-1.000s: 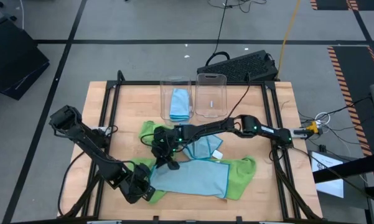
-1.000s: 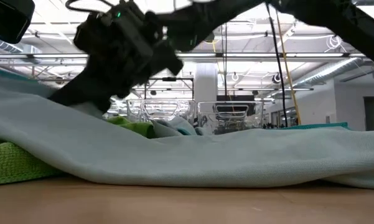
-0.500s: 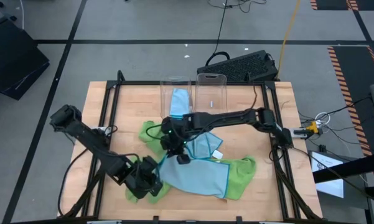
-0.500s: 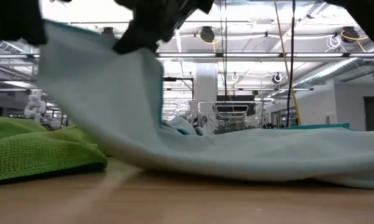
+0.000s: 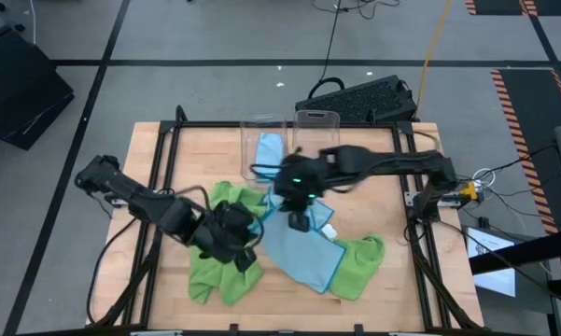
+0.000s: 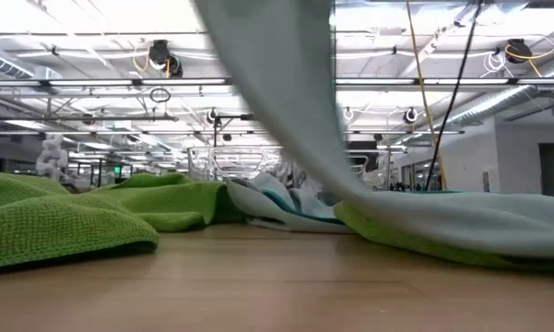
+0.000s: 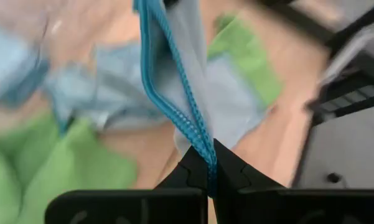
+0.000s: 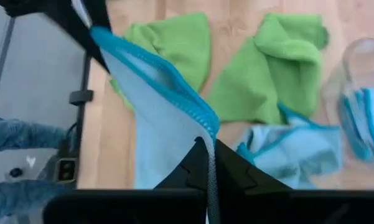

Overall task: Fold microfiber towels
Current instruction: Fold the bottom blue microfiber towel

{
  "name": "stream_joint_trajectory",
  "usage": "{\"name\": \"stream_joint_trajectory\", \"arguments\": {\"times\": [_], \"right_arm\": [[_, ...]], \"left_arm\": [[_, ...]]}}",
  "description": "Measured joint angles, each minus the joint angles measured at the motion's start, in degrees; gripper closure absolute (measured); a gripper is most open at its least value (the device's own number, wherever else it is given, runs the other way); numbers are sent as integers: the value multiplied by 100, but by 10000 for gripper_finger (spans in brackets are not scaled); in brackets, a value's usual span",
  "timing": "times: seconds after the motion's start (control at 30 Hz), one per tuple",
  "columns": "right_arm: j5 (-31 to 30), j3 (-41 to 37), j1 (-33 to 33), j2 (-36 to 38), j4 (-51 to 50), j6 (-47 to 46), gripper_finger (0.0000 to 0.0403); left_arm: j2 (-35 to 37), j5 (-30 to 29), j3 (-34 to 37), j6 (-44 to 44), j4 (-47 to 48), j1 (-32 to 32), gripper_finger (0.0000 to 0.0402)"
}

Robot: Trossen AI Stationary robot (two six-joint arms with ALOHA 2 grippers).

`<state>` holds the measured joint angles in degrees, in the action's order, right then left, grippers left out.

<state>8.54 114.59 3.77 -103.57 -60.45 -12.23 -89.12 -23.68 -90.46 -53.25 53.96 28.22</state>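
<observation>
A light blue microfiber towel (image 5: 301, 254) with a teal hem hangs between my two grippers, and its lower end (image 6: 461, 226) rests on the table and on a lime green towel (image 5: 359, 263). My left gripper (image 5: 248, 248) is shut on it at the table's middle left. My right gripper (image 5: 301, 220) is shut on it near the centre. More green towels (image 5: 215, 275) (image 5: 231, 198) and a second blue towel (image 8: 292, 152) lie flat on the wood. My left gripper pinches the towel's teal hemmed edge (image 7: 203, 144) between its two fingertips, slanting down from the table's left. The cloth runs up and away from the fingers, lifted off the table there. My right gripper pinches the teal hemmed edge (image 8: 206, 128) near a corner between its fingertips, slanting down from the table's right. The cloth stretches from there toward the other gripper; its far part trails down to the table.
Two clear bins (image 5: 315, 142) stand at the table's far middle; the left bin (image 5: 264, 145) holds a folded blue towel. A black frame (image 5: 168, 149) runs around the tabletop. A dark keyboard-like unit (image 5: 359, 98) sits beyond the far edge.
Both grippers have risen and gone toward the table's far right, staying shut on the blue towel. The towel's left edge has been lifted off the table and now hangs, while its right end has stayed down on the green towel.
</observation>
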Motion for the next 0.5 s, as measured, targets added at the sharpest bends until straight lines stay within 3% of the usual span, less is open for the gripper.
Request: {"name": "stream_joint_trajectory", "arguments": {"times": [0.23,0.4,0.5], "right_arm": [[-606,0,807,959,322,-2037,399],[-1017,0,1564,1120,1577,-2876,399],[-1025,0,1862,1124,2073,-3326,399]], "left_arm": [[0,587,-1126,1834,-873,-372,400],[1,1368,-1773,2275,-1099,-451,400],[3,2226,-2136,2303,-1131,-453,400]]}}
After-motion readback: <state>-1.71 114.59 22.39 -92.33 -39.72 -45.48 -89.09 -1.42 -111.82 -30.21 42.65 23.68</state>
